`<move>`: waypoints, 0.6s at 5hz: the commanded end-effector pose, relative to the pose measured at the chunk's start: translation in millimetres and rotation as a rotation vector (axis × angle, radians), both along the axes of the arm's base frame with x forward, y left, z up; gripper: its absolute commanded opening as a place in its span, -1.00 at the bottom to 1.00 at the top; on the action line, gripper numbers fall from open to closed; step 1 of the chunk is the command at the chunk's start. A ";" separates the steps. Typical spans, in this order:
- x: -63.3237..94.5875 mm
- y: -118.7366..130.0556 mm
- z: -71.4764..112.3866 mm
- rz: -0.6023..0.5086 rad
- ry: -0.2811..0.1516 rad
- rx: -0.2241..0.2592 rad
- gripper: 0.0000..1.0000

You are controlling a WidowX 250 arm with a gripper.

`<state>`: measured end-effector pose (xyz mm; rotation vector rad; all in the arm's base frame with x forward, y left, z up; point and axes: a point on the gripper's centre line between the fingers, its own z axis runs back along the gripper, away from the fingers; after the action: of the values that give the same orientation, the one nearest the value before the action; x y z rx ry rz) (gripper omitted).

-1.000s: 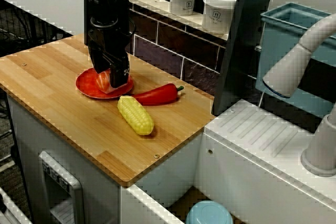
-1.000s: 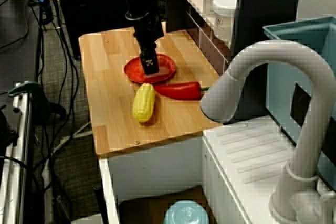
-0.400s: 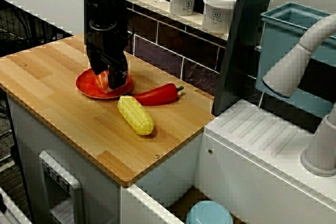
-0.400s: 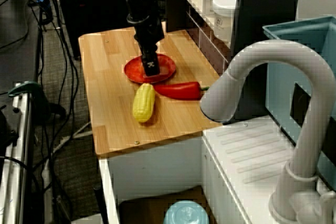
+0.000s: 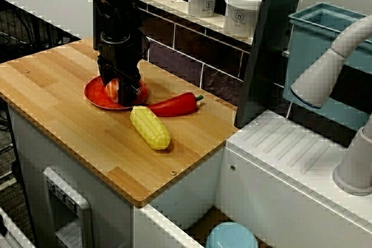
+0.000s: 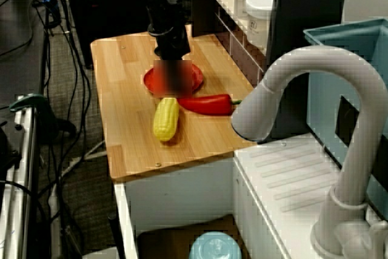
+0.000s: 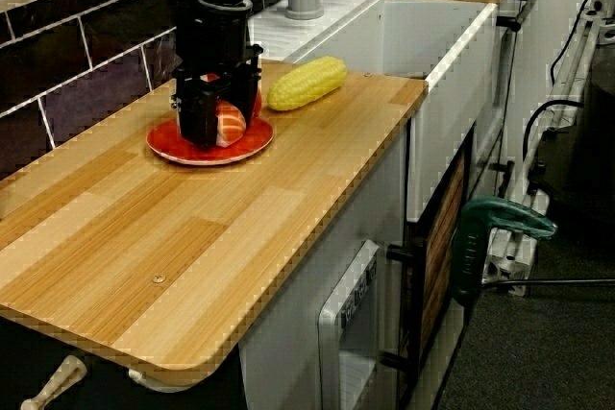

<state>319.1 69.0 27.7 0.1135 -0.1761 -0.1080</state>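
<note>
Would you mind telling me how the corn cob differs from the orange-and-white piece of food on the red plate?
The corn cob is plain yellow; the piece of food is orange and white. The corn cob is clearly longer than the piece of food. The corn cob lies bare on the wooden counter; the piece of food sits on the red plate, flanked by the gripper. Both rest on a surface.

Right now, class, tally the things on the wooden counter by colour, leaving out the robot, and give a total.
Red: 2, the plate and the pepper
Yellow: 1, the corn
Orange and white: 1, the food piece held in the gripper on the plate
Total: 4
</note>
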 end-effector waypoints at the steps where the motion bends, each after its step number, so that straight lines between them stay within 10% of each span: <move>1: -4.1 29.7 44.7 0.059 -0.059 -0.028 -1.00; 3: -8.7 81.8 70.9 0.160 -0.095 -0.062 -1.00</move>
<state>316.3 147.6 83.9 0.0434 -0.2136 0.0663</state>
